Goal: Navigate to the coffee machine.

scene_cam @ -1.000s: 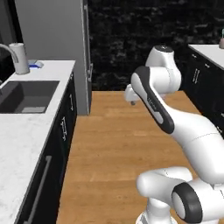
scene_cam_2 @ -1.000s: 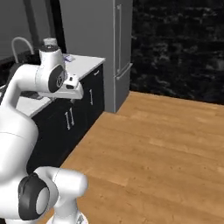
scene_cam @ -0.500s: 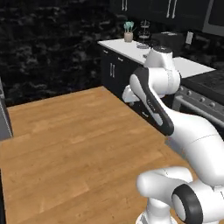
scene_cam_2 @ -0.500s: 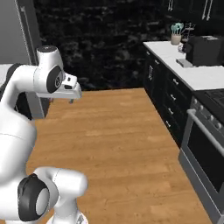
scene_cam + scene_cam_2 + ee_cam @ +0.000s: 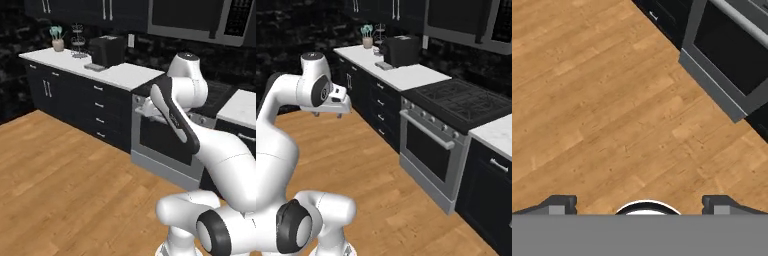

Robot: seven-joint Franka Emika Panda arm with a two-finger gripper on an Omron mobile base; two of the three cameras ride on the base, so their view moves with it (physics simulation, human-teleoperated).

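Note:
The coffee machine [image 5: 108, 50] is a boxy black appliance on the white counter against the back wall, with a flat grey drip tray [image 5: 94, 66] at its base. In the right base view the coffee machine [image 5: 401, 50] stands left of the stove. My gripper [image 5: 327, 114] hangs in mid-air over the wooden floor, far short of the counter. In the hand view the gripper [image 5: 640, 204] is open, its two dark fingertips [image 5: 560, 203] wide apart with nothing between them, looking down at the floor.
A grey oven [image 5: 433, 150] with a black cooktop [image 5: 461, 102] stands right of the white counter [image 5: 127, 75]. Dark drawers [image 5: 97, 105] run below. A pot of teal utensils [image 5: 57, 42] and a wire stand [image 5: 77, 42] sit at the counter's far end. Wooden floor [image 5: 60, 175] stretches in front.
The whole picture has swung: the base has turned from the sink and fridge side towards the counter with the coffee machine and the stove. The arm keeps its pose.

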